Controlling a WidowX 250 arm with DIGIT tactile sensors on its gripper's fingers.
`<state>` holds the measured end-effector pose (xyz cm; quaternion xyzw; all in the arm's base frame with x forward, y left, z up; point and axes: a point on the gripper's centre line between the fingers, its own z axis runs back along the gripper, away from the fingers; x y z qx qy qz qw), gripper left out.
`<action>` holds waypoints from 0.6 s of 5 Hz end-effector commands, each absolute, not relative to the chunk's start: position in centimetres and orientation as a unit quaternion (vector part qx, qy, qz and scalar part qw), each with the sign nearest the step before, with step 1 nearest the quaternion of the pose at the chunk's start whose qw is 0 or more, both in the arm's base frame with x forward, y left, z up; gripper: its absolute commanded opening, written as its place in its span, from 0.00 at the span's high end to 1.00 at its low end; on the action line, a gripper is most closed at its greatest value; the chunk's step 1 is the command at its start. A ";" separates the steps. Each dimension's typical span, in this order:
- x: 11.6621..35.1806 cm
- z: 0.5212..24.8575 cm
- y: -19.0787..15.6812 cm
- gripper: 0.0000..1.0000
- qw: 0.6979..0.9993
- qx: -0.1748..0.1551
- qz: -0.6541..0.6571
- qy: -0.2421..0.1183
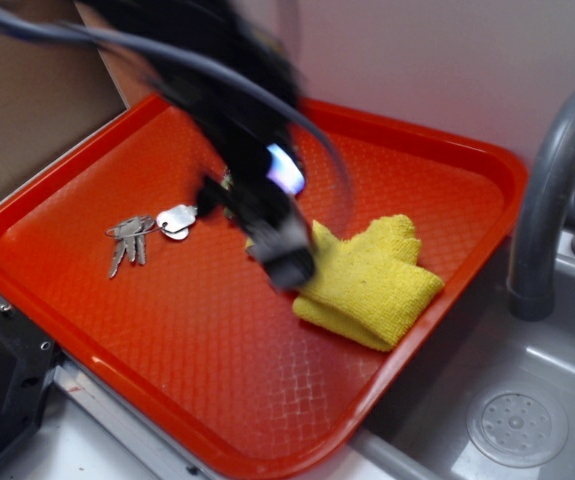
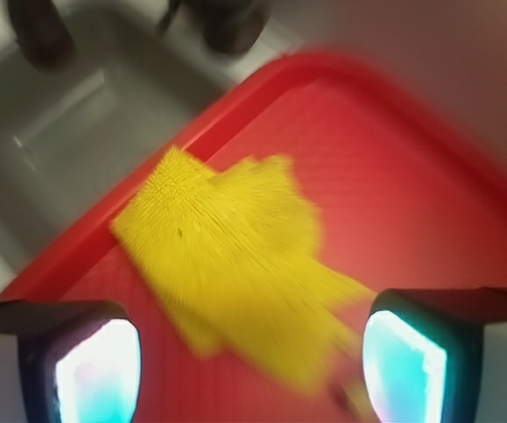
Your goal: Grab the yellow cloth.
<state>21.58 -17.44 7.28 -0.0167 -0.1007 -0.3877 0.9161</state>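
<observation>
The yellow cloth lies folded on the right side of the red tray, near its right rim. In the wrist view the yellow cloth fills the middle, blurred by motion. My gripper hangs just left of the cloth, over its near corner, above the tray. It is open: both glowing fingertips stand wide apart in the wrist view, with the cloth's edge and bare tray between them. My gripper holds nothing.
A bunch of keys lies on the tray's left part. A grey sink with a curved faucet sits to the right of the tray. A cardboard wall stands at the back left.
</observation>
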 end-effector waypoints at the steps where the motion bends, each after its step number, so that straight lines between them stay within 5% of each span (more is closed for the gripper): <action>1: 20.2 2.9 -23.6 0.00 0.881 -0.060 -0.462 -0.081; 2: 20.8 1.8 -22.9 0.00 0.886 -0.032 -0.456 -0.076; 3: 22.5 0.7 -20.8 1.00 0.908 0.043 -0.411 -0.059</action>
